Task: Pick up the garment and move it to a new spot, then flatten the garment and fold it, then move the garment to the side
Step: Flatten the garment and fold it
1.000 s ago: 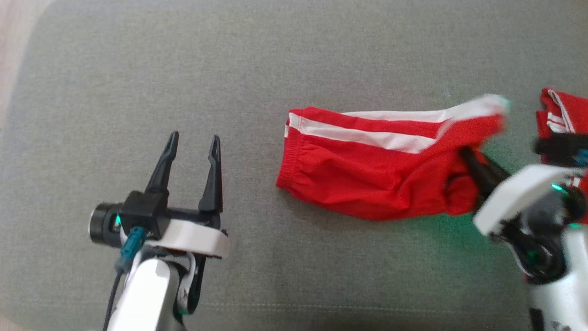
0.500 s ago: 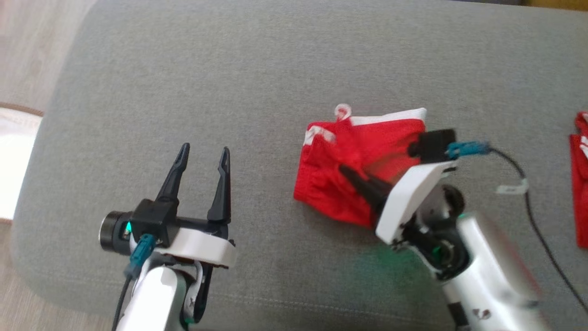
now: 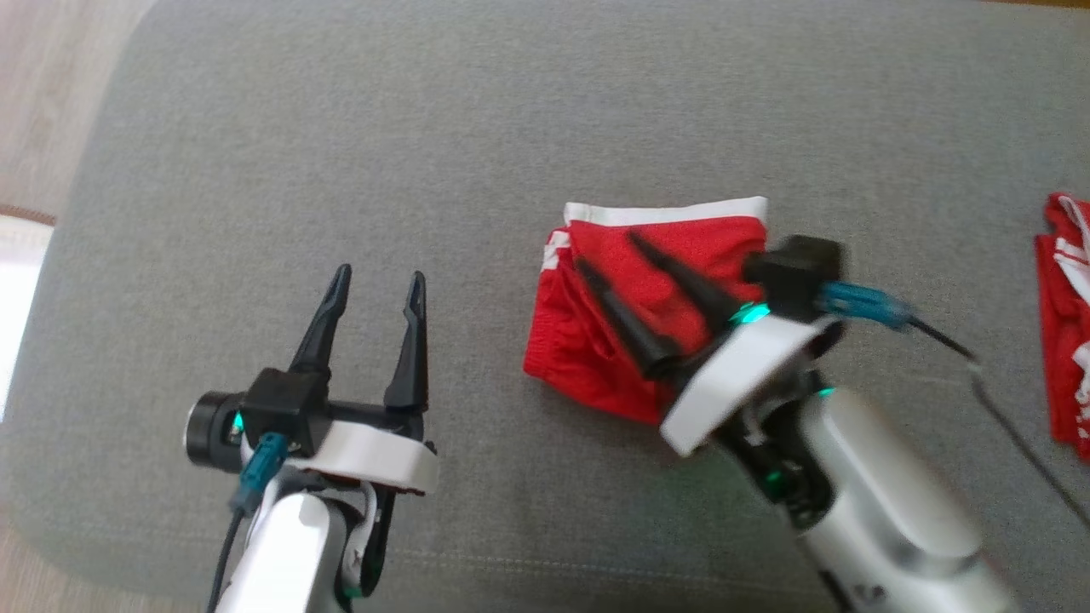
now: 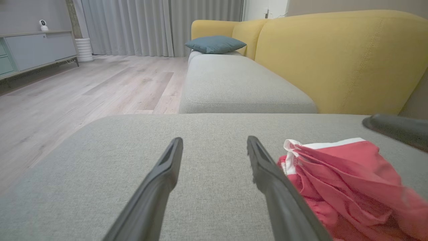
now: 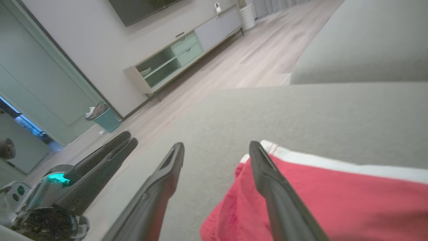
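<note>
- Two grippers in view, both w/ jaws spread. The left gripper (image 3: 379, 277) hangs empty over bare cushion at near left. The right gripper (image 3: 606, 252) has its fingers apart too, grasping nothing.
- The garment (image 3: 566, 353) = red shorts w/ a white band, lying in a compact bundle on the grey cushion (image 3: 341, 128), right of centre, approx. mid-depth.
- Key relation: the right gripper's fingers lie directly over the bundle, pointing far-left across it, tips short of its far-left corner. We can't tell whether they touch the fabric.
- In the right wrist view, red cloth sits under and beyond one finger, w/ grey cushion beyond the other, so we take it the gripper is near the bundle's left edge.
- Long axis: the bundle is nearly square. The white band runs left-right along its far edge, and we read that as the long side, if any.
- The left gripper is well apart to the bundle's left, fingers pointing far, not at it. The right arm is clearly nearer.
- We judge the fold done; prob. only the shift to the side is left.
- For that, the right arm would need to pinch an edge thru all layers, else the fold may slip open.
- A second red garment (image 3: 1064, 340) lies at the right edge, well apart; we shouldn't mix them up.
</note>
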